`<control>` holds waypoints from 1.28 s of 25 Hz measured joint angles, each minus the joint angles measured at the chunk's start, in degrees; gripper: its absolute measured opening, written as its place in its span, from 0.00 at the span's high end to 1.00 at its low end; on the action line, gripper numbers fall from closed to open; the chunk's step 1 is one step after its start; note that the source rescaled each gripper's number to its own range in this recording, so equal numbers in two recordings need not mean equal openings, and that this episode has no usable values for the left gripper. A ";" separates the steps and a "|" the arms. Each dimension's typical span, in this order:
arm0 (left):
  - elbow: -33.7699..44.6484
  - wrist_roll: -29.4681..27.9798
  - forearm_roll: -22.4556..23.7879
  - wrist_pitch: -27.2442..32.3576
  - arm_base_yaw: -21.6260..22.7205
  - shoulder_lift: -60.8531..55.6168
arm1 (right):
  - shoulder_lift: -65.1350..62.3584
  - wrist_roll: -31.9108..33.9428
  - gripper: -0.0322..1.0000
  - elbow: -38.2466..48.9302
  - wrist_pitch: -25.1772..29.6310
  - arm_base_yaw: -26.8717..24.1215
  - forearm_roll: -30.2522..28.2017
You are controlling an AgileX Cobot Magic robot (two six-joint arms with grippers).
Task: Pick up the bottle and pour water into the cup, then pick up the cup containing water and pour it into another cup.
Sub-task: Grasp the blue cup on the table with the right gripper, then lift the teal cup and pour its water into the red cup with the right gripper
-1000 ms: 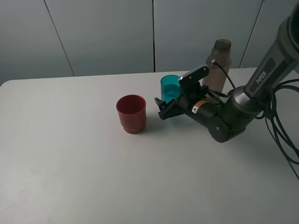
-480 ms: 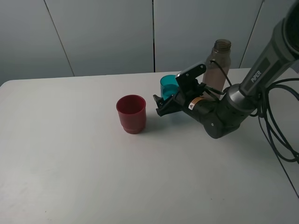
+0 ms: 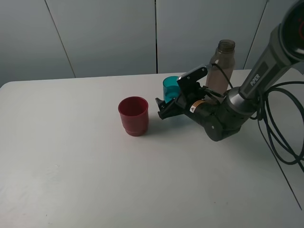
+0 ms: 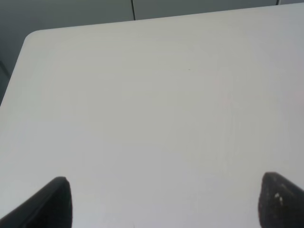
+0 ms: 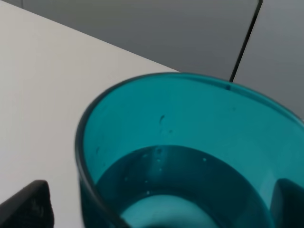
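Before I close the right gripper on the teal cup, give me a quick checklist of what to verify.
1. Right gripper open: ok, fingers spread wide.
2. Teal cup between the fingers: ok, one finger shows on each side in the right wrist view.
3. Water in the teal cup: ok, a pool is visible inside.
4. Teal cup upright: ok.
5. Red cup upright on the table, apart from the gripper: ok.
6. Bottle out of the way: cannot tell; it stands upright close behind the arm.
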 joint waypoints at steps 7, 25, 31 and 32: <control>0.00 0.00 0.00 0.00 0.00 0.00 | 0.00 -0.13 0.00 -1.16 0.69 0.12 0.22; 0.00 0.00 0.00 0.00 0.00 0.00 | 0.72 0.91 0.86 -2.58 2.12 0.36 1.11; 0.00 0.00 0.00 0.00 0.00 0.00 | 0.72 0.91 0.86 -2.58 2.12 0.59 1.08; 0.00 0.00 0.00 0.00 0.00 0.00 | 0.61 0.91 0.86 -2.58 2.12 0.59 1.08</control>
